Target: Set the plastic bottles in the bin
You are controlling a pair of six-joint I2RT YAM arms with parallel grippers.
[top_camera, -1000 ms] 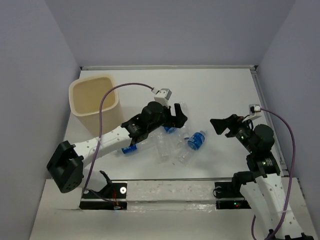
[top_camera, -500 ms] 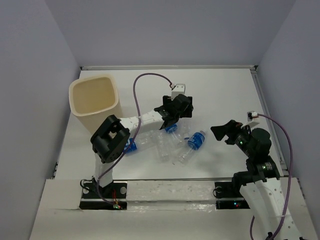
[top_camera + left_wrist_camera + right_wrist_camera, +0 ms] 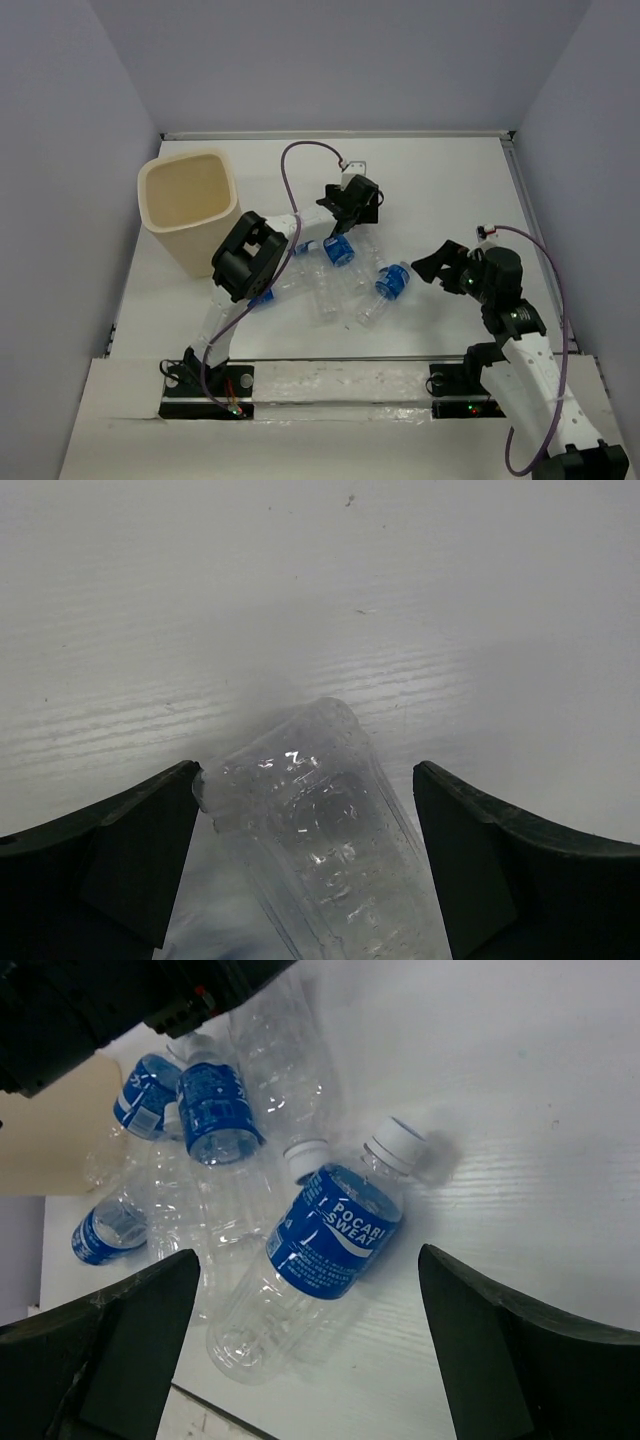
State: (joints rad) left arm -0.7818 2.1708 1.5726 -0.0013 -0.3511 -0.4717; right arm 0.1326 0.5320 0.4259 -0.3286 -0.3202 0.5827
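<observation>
Several clear plastic bottles lie in a pile on the white table, among them one with a blue label and a Pocari Sweat bottle. The beige bin stands at the far left. My left gripper is open at the far edge of the pile. In the left wrist view its fingers straddle the clear end of a bottle, the left one at the bottle's edge. My right gripper is open; in its wrist view it hovers over the Pocari Sweat bottle.
More bottles lie to the left of the Pocari one. A corner of the bin shows in the right wrist view. The left arm reaches over the pile. Grey walls enclose the table.
The left arm has swung and stretched farther out, its gripper moving from above the pile to the pile's far edge. The right gripper has moved down and left toward the Pocari Sweat bottle.
</observation>
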